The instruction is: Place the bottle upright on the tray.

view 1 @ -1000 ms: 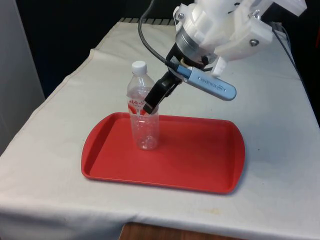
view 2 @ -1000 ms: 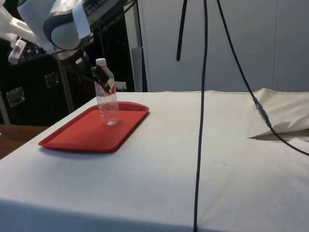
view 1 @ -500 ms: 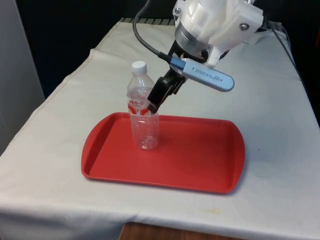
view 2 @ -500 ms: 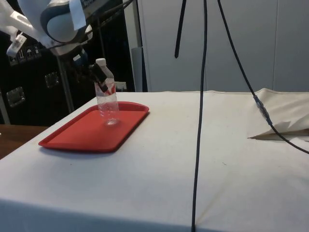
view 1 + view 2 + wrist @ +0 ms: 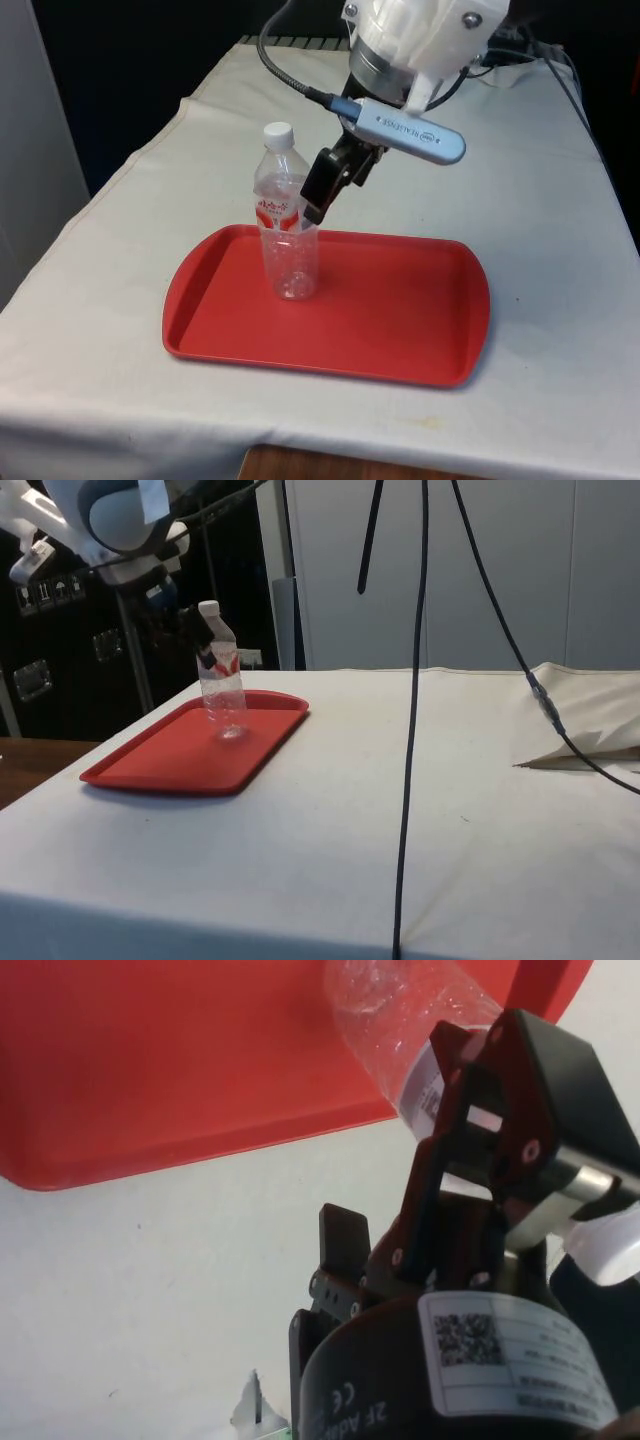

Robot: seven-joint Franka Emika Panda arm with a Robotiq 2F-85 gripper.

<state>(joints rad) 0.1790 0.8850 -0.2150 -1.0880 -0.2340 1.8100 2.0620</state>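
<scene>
The white-clothed table [image 5: 120,250] is bearing the red tray [image 5: 400,320] — bottle [image 5: 285,235] standing upright; gripper [image 5: 322,190], at its two o'clock, is hanging open — task looking done.

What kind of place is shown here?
Probably a robotics lab: a table under a white cloth, a red tray holding an upright clear plastic bottle, dark cabinets behind, and cables hanging down.

There was one bottle [image 5: 287,225], with one white cap [image 5: 278,133], one red tray [image 5: 400,310], one table [image 5: 110,300], and one gripper [image 5: 322,192].
</scene>
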